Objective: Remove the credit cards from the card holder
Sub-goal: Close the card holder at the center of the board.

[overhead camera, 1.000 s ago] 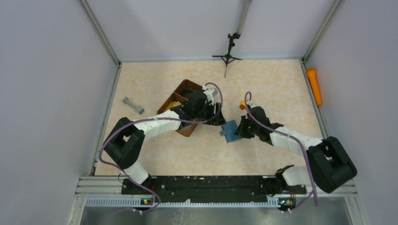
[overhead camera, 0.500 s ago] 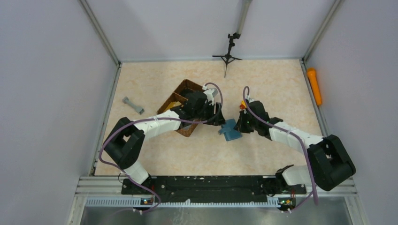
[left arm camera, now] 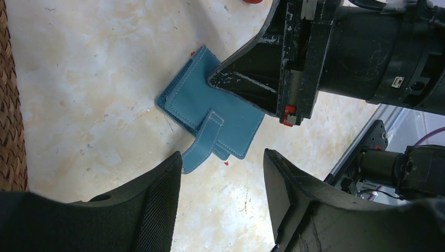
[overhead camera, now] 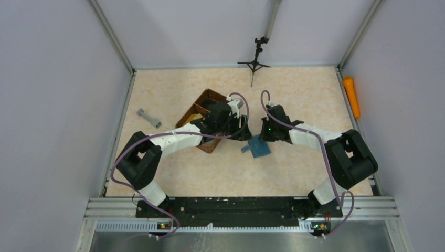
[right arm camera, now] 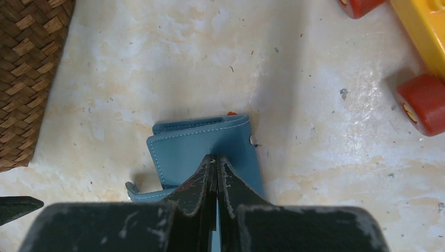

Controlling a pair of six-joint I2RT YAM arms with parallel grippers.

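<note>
Top external view: on the pale table (overhead camera: 294, 173), just right of the brown woven basket (overhead camera: 195, 106), both arms meet over the blue card holder (overhead camera: 258, 147), which lies flat and folded. The left gripper (left arm camera: 221, 156) hangs above it, jaws apart and empty. The right gripper (right arm camera: 215, 158) has its fingers together, tips on the cover (apparently pinning it). No card is out, so opening and emptying seem wholly ahead.

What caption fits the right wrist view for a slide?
Right gripper, shut, tips over the teal card holder; woven basket at left.
</note>
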